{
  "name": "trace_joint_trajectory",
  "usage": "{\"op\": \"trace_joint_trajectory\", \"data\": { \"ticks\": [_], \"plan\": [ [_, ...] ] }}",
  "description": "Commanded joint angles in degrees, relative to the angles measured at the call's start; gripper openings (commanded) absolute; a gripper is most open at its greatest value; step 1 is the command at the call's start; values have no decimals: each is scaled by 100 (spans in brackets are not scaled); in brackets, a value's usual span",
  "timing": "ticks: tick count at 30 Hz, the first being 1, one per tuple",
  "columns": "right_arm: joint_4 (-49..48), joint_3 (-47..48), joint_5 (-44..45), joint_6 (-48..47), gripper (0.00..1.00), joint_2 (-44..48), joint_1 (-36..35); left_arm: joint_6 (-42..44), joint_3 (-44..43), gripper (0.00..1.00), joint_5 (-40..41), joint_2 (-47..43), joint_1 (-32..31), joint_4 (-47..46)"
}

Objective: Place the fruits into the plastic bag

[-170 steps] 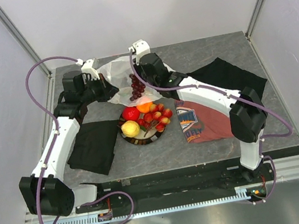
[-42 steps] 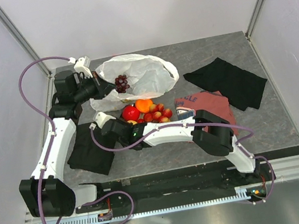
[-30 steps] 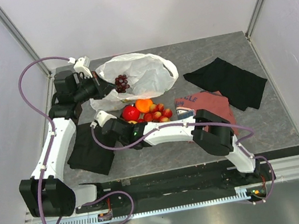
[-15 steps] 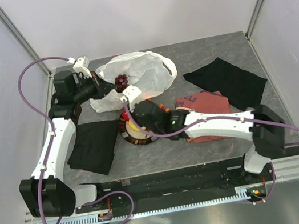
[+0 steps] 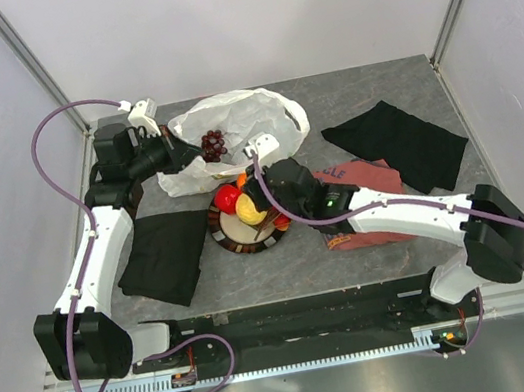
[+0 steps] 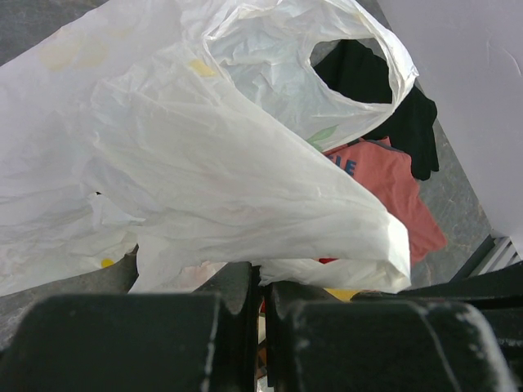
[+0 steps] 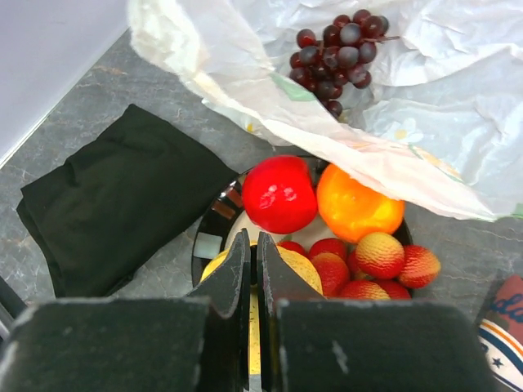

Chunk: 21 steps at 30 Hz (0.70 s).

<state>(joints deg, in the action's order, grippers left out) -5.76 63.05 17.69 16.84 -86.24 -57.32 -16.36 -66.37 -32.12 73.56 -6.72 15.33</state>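
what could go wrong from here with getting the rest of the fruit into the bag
1. The lip of the plastic bag sags over the orange, so incoming fruit may snag it.
2. The right gripper is shut against the lemon; whether it grips is unclear, so the lemon may slip.

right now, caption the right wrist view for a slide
Shut right hand over yellow lemon on round plate; dark purple grape bunch in white plastic bag.

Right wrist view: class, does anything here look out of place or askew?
Yes, an edge of the plastic bag sags across the plate, partly covering the orange; that may hinder lifting fruit out.
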Motion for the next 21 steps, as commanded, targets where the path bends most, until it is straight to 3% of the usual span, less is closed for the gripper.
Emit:
{"op": "trace_joint_trajectory", "data": {
  "ticks": [1,7,14,21],
  "plan": [
    [-294,-125,-231,197,0,510,317,-175,-87,2,-154,36,39,-66],
    [-285,-249,-345,223,0,801,836,-183,-87,1,-172,36,39,-74],
    [-391,-232,-1417,592,0,880,1741,-175,-87,1,-181,44,39,-74],
    [-523,294,-1304,426,0,434,2032,-201,-96,2,-233,71,39,-74]
  ]
}}
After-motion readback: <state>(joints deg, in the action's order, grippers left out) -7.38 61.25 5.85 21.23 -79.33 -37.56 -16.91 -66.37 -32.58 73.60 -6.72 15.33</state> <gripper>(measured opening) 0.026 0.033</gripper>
